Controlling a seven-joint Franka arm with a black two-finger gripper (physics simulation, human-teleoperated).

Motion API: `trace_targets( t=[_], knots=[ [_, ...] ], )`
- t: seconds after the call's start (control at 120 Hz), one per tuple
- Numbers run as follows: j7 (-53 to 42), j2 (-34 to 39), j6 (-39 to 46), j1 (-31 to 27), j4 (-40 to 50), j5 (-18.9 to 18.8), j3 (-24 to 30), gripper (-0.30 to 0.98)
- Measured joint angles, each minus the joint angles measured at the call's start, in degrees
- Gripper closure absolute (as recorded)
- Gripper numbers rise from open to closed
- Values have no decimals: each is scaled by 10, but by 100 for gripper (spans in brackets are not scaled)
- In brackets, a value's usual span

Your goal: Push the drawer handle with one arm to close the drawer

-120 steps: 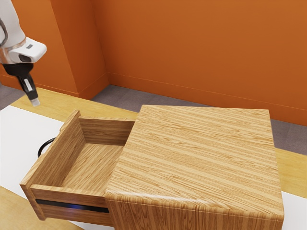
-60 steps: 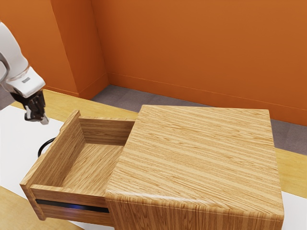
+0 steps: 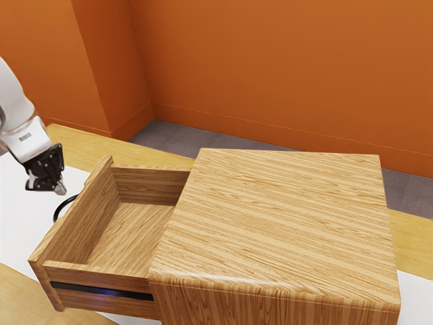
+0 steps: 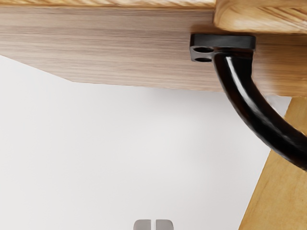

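My gripper (image 3: 61,189) is at the exterior view's left, beside the far part of the drawer's front board (image 3: 89,215), with its fingertips slanting down and toward the exterior view's right. I have its two fingers almost together, a thin slit left between the tips, and I have hold of nothing. The drawer (image 3: 132,227) stands well out of the wooden cabinet (image 3: 284,217), reaching from it toward the exterior view's left, so its inside lies in plain sight from above. The handle (image 3: 57,211), a black curved bar, is on the outer face of that front board, just below my fingertips in the exterior view. In the wrist view I see one end of the bar fixed by a small block (image 4: 223,42) with two round holes, and the bar curves out from there; the tips of my gripper (image 4: 153,225) are apart from it. A dark strip (image 3: 105,292) with a bluish glint runs along the near side of the drawer. Drawer and cabinet stand over a white sheet (image 3: 17,233) on a yellowish wooden table (image 3: 78,143), and beyond its far edge are a grey floor (image 3: 172,135) and an orange wall (image 3: 270,68)
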State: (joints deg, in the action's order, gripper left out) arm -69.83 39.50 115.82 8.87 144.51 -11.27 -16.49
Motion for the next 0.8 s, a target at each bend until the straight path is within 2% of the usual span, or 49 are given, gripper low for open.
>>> trace_targets(
  t=[0.383, 0.8],
  knots=[
    [-35, 23, -15, 8, 26, 8, 5, 79],
    [-45, 17, -14, 13, 24, 60, 55, 79]
  ],
)
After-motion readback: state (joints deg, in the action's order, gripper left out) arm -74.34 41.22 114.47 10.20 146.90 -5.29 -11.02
